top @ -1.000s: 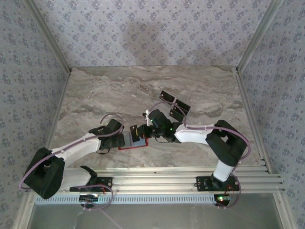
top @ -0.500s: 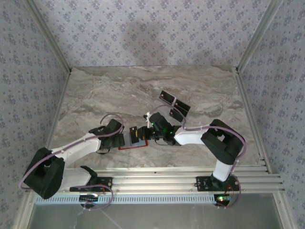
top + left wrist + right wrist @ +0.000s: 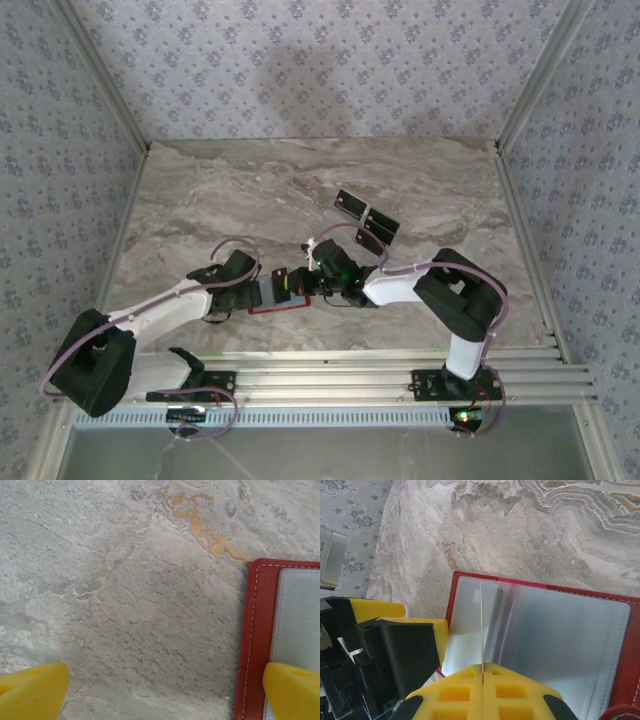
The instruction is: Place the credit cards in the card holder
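Centrally, card holder [image 3: 268,298] on marbled tabletop [image 3: 220,200]; floral walls [image 3: 300,60].

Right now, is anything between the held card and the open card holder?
Nothing visible. The card, pinched edge-on in the shut right jaws, is over the card holder's open grey lining; the open left jaws straddle its edge.

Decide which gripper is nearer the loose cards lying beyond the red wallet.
Right. The right gripper, pinching a card over the open card holder, sits on the side facing the loose cards; the left gripper, open at the holder's left edge, is farther away.
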